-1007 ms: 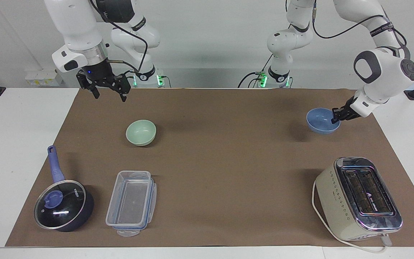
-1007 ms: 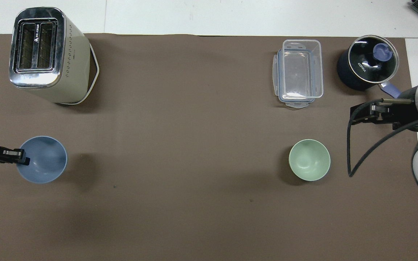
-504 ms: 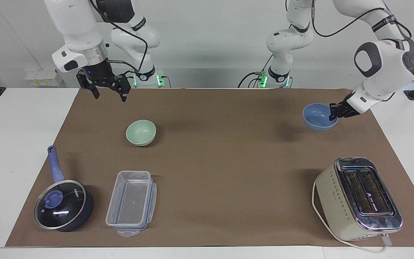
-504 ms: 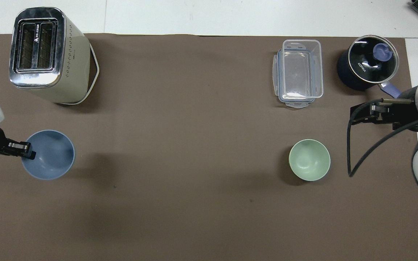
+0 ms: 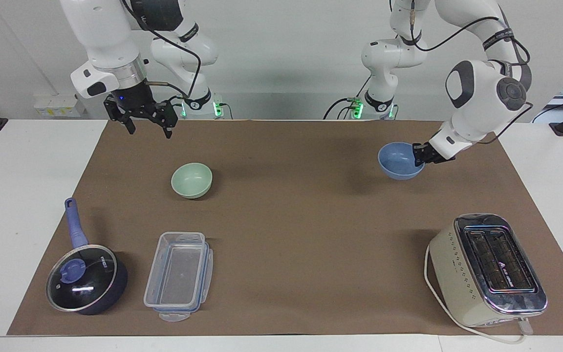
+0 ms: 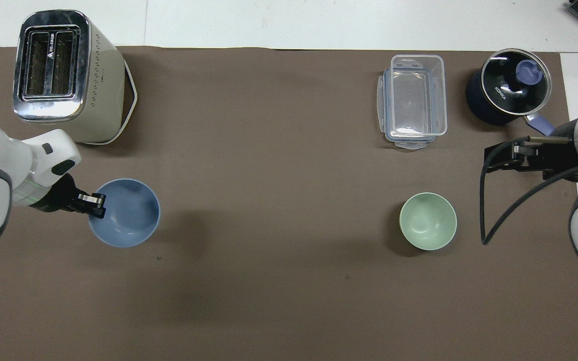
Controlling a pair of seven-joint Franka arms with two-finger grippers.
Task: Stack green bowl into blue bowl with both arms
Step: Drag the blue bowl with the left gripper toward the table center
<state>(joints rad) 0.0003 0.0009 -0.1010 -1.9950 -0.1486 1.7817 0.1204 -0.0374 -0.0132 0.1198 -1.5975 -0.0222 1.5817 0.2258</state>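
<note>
- While our left gripper (image 5: 419, 155) pinches the blue bowl (image 5: 400, 160) by its rim, raised above the mat (image 5: 291, 234), the green bowl (image 5: 191, 180) sits at the right arm's end.
- Our right gripper (image 5: 147, 126) waits spread open, in the air near the green bowl.

The right gripper (image 6: 512, 158) hides part of the saucepan (image 6: 507, 93) handle; its arm runs off frame.

You saw a pale mint-green bowl (image 5: 191, 180) and a periwinkle-blue bowl (image 5: 400, 160), both plain and unpatterned. The mat (image 5: 286, 230) was uniform brown over a white bench (image 5: 22, 195). The saucepan (image 5: 87, 279) was dark blue with a periwinkle handle and lid knob. The container (image 5: 179, 276) was clear with blue-edged clips. The toaster (image 5: 487, 269) was cream with rows of small dots and a chrome top. Both pincers, left (image 5: 419, 154) and right (image 5: 147, 126), were black on white arms.
</note>
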